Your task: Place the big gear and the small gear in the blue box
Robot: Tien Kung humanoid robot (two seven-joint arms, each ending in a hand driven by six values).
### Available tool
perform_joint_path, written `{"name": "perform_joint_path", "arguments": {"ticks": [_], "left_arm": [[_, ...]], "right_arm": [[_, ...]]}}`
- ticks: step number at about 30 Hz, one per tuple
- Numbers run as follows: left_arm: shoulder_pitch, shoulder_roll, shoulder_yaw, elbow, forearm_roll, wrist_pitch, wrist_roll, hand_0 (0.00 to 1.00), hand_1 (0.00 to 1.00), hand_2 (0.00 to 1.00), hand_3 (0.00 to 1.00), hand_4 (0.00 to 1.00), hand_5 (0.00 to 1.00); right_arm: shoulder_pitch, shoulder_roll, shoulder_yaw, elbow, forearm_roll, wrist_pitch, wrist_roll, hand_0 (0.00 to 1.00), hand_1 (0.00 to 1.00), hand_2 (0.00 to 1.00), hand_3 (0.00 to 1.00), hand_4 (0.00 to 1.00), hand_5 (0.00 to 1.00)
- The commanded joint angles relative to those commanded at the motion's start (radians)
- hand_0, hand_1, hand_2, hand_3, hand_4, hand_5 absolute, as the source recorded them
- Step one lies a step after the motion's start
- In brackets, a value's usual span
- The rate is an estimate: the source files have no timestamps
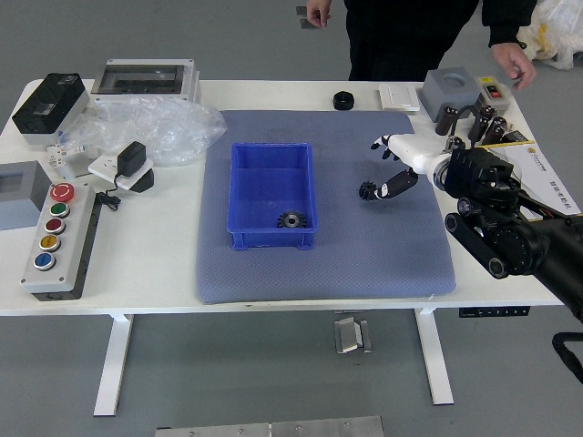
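The robot's right hand [381,170] reaches in over the mat from the right, fingers spread and holding nothing. Its lower fingertip is close beside the small gear [367,190], a dark toothed piece on the grey-blue mat; whether they touch is unclear. Inside the blue box [233,196], near its front right corner, lies the larger dark gear [291,219]. The left arm does not show.
A control box with coloured buttons [61,241] and plastic wrap [150,127] are on the left. A black round part [343,100] sits behind the mat. A person stands at the far side, hands off the table.
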Motion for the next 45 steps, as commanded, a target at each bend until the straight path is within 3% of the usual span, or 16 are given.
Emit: {"name": "perform_joint_path", "arguments": {"ticks": [5, 6, 15, 45], "left_arm": [[0.000, -0.001, 0.002, 0.000, -0.001, 0.000, 0.000, 0.852, 0.822, 0.804, 0.827, 0.674, 0.306], [0.000, -0.001, 0.002, 0.000, -0.001, 0.000, 0.000, 0.852, 0.822, 0.803, 0.826, 0.675, 0.306], [-0.001, -0.005, -0.001, 0.000, 0.003, -0.001, 0.001, 0.852, 0.822, 0.803, 0.827, 0.674, 0.309], [-0.003, -0.005, 0.006, 0.000, 0.007, -0.002, 0.002, 0.853, 0.822, 0.804, 0.827, 0.675, 0.307]], "right_arm": [[-0.001, 0.012, -0.013, -0.029, 0.001, -0.039, 0.016, 0.652, 0.567, 0.636, 0.695, 0.928, 0.222], [0.000, 0.014, -0.015, -0.034, 0.001, -0.045, 0.019, 0.622, 0.534, 0.599, 0.627, 0.909, 0.189], [0.000, 0.029, -0.027, -0.078, 0.006, -0.104, 0.045, 0.592, 0.504, 0.567, 0.578, 0.885, 0.177], [-0.011, 0.071, -0.034, -0.122, 0.020, -0.122, 0.053, 0.574, 0.486, 0.564, 0.580, 0.836, 0.132]]}}
